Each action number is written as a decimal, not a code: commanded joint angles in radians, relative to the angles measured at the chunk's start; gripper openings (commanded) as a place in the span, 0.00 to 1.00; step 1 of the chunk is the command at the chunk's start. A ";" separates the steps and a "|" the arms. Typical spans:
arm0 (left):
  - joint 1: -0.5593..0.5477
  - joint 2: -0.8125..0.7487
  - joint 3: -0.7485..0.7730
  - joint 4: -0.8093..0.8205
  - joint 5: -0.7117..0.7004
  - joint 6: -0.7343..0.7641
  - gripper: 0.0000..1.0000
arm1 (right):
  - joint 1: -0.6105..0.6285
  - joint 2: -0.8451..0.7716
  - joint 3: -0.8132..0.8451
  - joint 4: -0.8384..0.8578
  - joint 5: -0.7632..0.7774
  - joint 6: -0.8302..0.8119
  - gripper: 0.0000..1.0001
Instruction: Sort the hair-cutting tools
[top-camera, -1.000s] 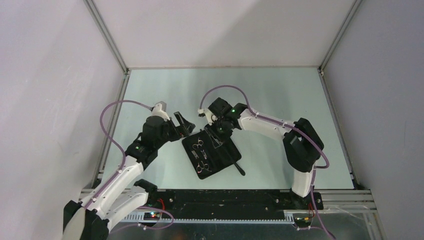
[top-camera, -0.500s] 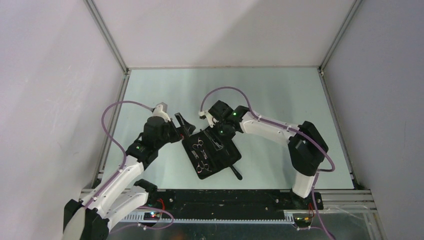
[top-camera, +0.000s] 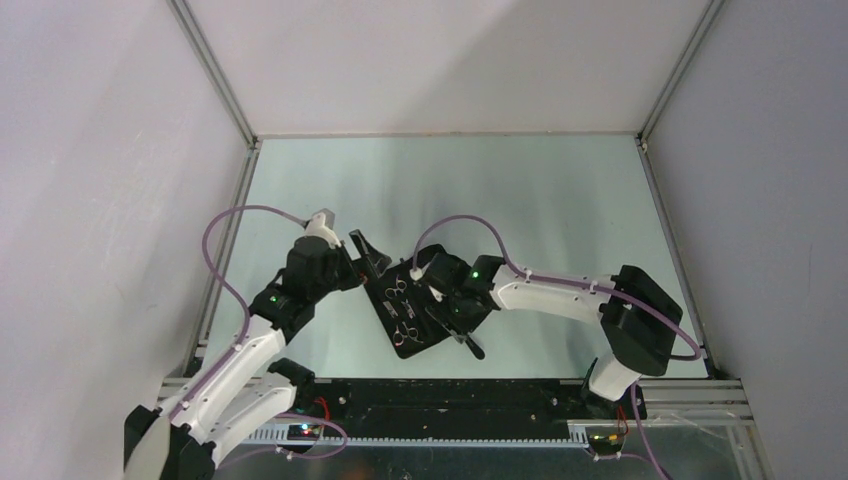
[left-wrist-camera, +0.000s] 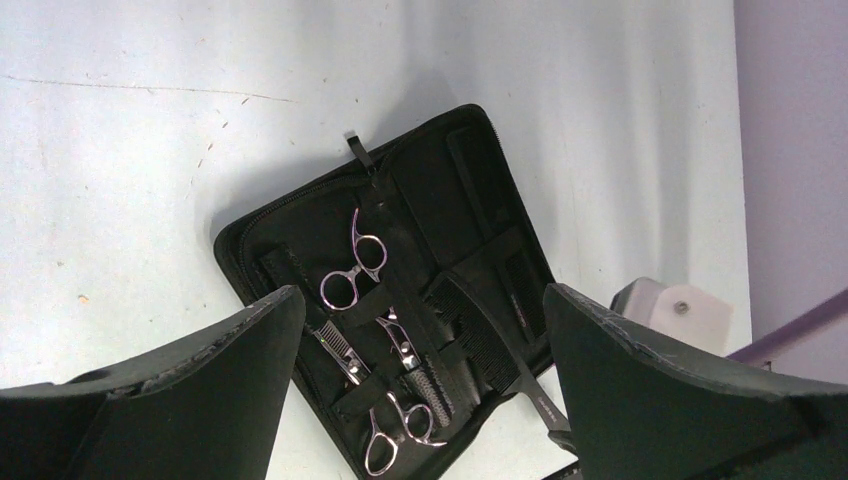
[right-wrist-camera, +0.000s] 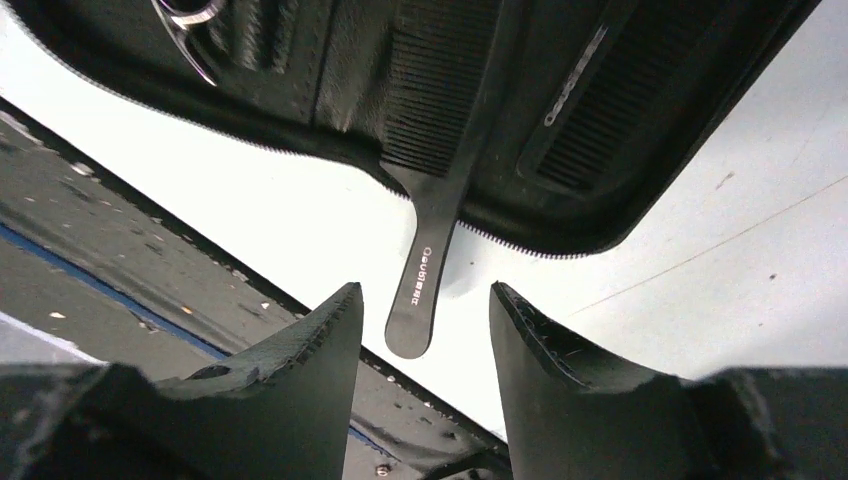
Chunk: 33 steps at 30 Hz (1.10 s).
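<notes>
Near the front middle of the table (top-camera: 560, 200), an open black zip case (left-wrist-camera: 455, 190) lies flat, turned at an angle to the table edge.

Scissors: both are strapped into one half of the case. The upper scissors (left-wrist-camera: 355, 268) and the lower scissors (left-wrist-camera: 400, 420) sit well apart, one above the other.

Comb: the black comb (right-wrist-camera: 425, 270) sits in the other half. Its teeth are over the case lining, and its slim tail handle pokes out past the zip edge onto bare table, toward the arm bases.

Right side: the right claw (right-wrist-camera: 422, 330) has its fingers spread and holds nothing. The handle tip lies straight between the two fingertips, with a gap on each side. Height over the handle is hard to judge from the wrist view; probably no contact.

Left side: the left claw (left-wrist-camera: 420, 310) has its fingers wide apart and is empty. It hangs over the case's far-left corner in the top view. Both scissors show between its fingers in the wrist view, well apart from them.
</notes>
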 joint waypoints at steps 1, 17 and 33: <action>-0.007 -0.042 -0.007 -0.022 -0.021 -0.021 0.96 | 0.045 -0.019 -0.039 0.016 0.080 0.065 0.53; -0.008 -0.153 -0.060 -0.032 -0.014 -0.057 0.96 | 0.081 0.028 -0.136 0.153 0.121 0.057 0.17; -0.008 -0.180 -0.206 0.279 0.268 -0.085 0.90 | 0.085 -0.244 -0.195 0.254 0.107 -0.039 0.00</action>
